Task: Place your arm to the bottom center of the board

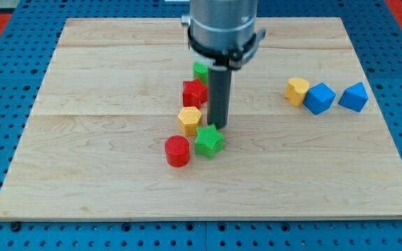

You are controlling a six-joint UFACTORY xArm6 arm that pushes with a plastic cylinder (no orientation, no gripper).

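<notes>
A wooden board (82, 181) lies flat, with a rod coming down over its middle. The tip (218, 127) rests near the board's centre, touching or just behind the far edge of the green star (209, 141). Left of the tip sits the yellow hexagon (189, 120). Behind that is the red star (195, 91), and farther back the small green block (200, 70), partly hidden by the arm. The red cylinder (176, 151) stands nearest, just left of the green star. Well apart on the right runs a row: the yellow block (297, 91), then the blue cube (319, 98) touching it, then the second blue block (353, 97) just beside.
</notes>
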